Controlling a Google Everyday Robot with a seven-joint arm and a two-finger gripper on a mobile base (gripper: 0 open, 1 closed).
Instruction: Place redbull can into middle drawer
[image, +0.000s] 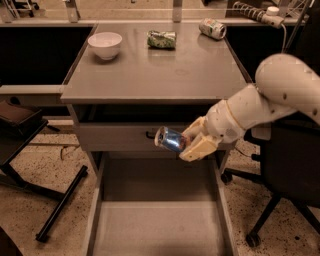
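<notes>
My gripper (187, 144) is shut on the redbull can (169, 139), a blue and silver can held on its side with a shiny end facing left. It hangs in front of the grey drawer front with a black handle (150, 134), above the back of the open middle drawer (157, 227). That drawer is pulled out toward the camera, with a plain grey floor and low side walls. My white arm (270, 100) reaches in from the right.
On the grey table top (155, 70) stand a white bowl (105, 45), a green foil packet (161, 39) and a green and white can (212, 28) lying down. A black office chair (285, 170) is at the right. A black stand (30, 150) is at the left.
</notes>
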